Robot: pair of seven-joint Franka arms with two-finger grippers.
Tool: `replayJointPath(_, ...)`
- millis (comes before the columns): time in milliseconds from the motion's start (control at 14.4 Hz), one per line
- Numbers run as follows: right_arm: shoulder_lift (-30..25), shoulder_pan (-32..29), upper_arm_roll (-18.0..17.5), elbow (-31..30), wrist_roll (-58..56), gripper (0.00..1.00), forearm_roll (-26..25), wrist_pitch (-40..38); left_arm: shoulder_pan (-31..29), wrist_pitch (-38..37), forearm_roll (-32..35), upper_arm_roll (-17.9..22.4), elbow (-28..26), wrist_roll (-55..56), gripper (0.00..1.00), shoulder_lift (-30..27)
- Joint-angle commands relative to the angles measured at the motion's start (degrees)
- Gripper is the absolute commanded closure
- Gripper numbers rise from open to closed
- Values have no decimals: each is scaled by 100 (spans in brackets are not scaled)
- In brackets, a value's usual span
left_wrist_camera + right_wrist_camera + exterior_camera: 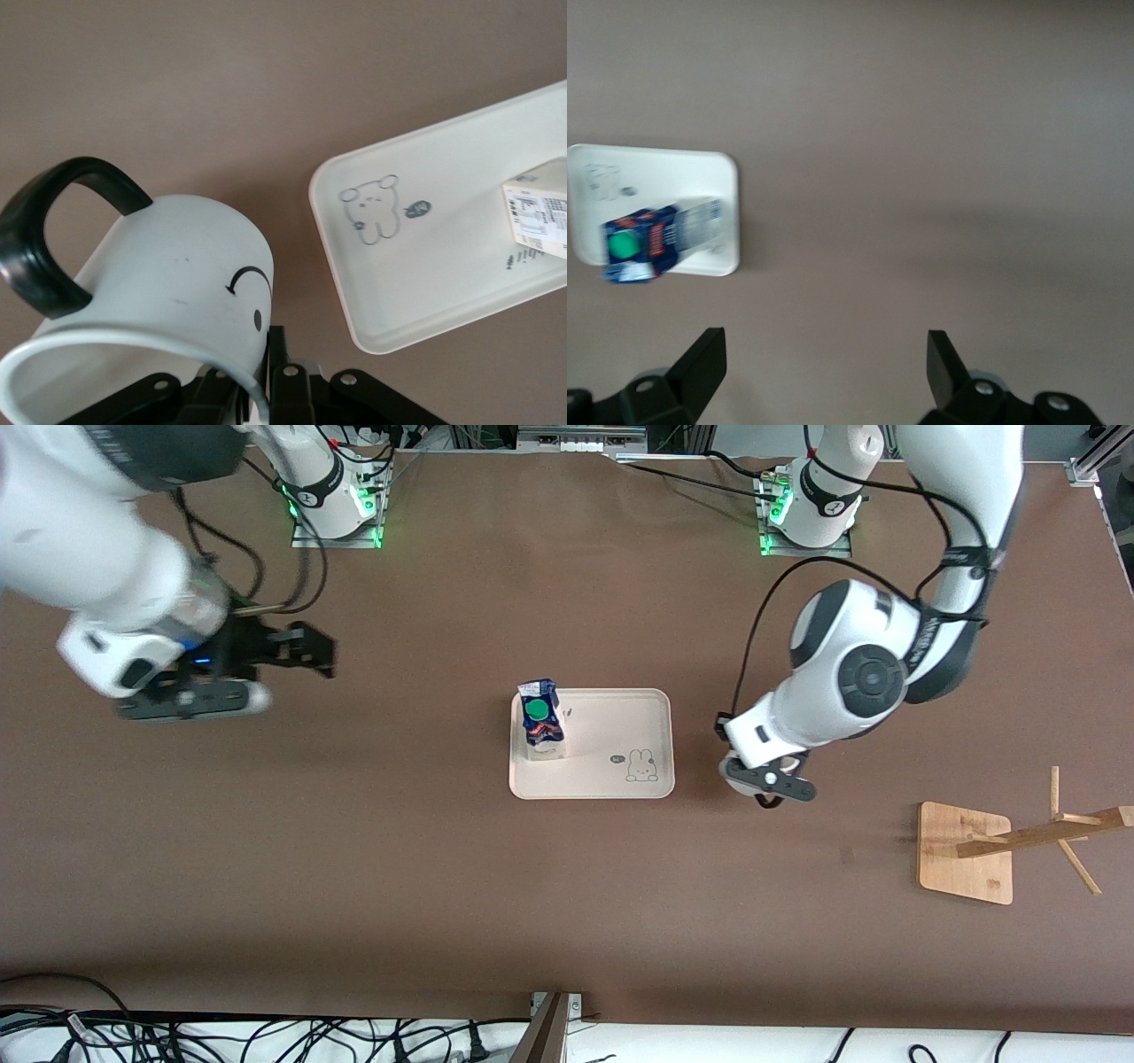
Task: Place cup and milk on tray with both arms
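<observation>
The milk (541,720) stands on the cream tray (620,731), at the tray's end toward the right arm; its green cap faces up. My left gripper (769,779) is over the table just beside the tray's end toward the left arm. In the left wrist view it (266,354) is shut on the rim of the white cup (168,266), which is tilted with its black handle up; the tray (425,274) and milk (542,211) show close by. My right gripper (301,651) is open and empty, over bare table toward the right arm's end. In the right wrist view it (824,363) shows the milk (651,239) and tray (700,173) farther off.
A wooden peg rack (966,852) on a square base stands toward the left arm's end, nearer the front camera than the tray. Cables lie along the table's front edge (266,1036).
</observation>
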State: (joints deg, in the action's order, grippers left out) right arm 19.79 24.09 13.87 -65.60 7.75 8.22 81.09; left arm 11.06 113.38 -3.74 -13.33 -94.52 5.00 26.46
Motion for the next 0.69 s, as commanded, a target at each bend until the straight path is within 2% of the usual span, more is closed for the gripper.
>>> replayJointPath(0, 95, 157, 108, -58, -248, 0, -678, -14, 649, -562, -83, 93, 1029, 194, 100, 779)
replayJointPath(139, 113, 359, 99, -119, -292, 0, -1390, -14, 1063, -624, -91, 242, 1435, 491, 100, 1123)
replayJointPath(347, 165, 422, 125, -76, -466, 0, -2007, 29, 1354, -660, -135, 322, 1612, 572, 100, 1457)
replayJointPath(485, 166, 81, 221, -58, -809, 0, -1861, 47, 1468, -677, -170, 322, 1612, 581, 100, 1581)
replayJointPath(624, 52, -533, 38, -67, -1500, 0, -1474, 92, 1478, -721, -398, 322, 1621, 590, 100, 1651)
